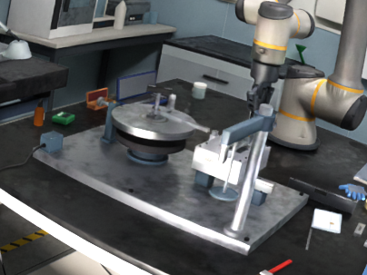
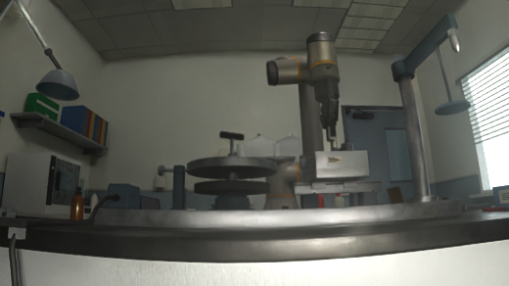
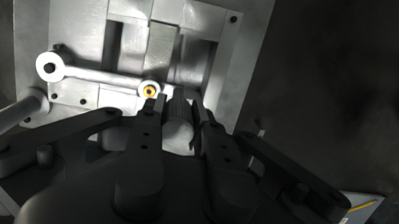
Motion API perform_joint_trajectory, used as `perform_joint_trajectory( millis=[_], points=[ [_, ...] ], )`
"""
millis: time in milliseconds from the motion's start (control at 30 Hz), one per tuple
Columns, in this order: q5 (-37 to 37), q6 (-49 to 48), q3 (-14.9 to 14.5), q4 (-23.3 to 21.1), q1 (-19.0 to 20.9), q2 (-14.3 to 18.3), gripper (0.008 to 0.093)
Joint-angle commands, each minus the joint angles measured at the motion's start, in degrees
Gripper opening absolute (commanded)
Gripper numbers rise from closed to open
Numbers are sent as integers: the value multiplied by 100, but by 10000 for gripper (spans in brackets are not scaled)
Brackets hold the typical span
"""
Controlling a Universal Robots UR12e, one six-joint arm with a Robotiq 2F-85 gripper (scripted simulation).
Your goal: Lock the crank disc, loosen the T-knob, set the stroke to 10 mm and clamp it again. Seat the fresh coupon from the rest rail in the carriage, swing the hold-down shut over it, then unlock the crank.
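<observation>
On the grey base plate the crank disc sits left of centre with the T-knob upright on top. To its right stands the pale carriage block. The wrist camera shows the coupon lying in the carriage slot and the hold-down arm lying across the carriage below it. My gripper stands over the far side of the carriage. Its fingers are closed on a ribbed cylindrical knob at the free end of the hold-down. A tall post with a blue arm rises in front of the carriage.
A small white cup stands behind the rig. A blue box with a cable sits at the plate's left corner. An orange bottle and a green block lie further left. White cards and a black bar lie to the right.
</observation>
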Motion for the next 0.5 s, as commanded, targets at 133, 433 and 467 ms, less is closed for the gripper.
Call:
perform_joint_trajectory(
  millis=[133, 433, 467],
  points=[
    [-1, 1, -6, -1, 0, -3, 80],
    [-1, 1, -6, -1, 0, -3, 110],
    [-1, 1, -6, -1, 0, -3, 130]
  ],
)
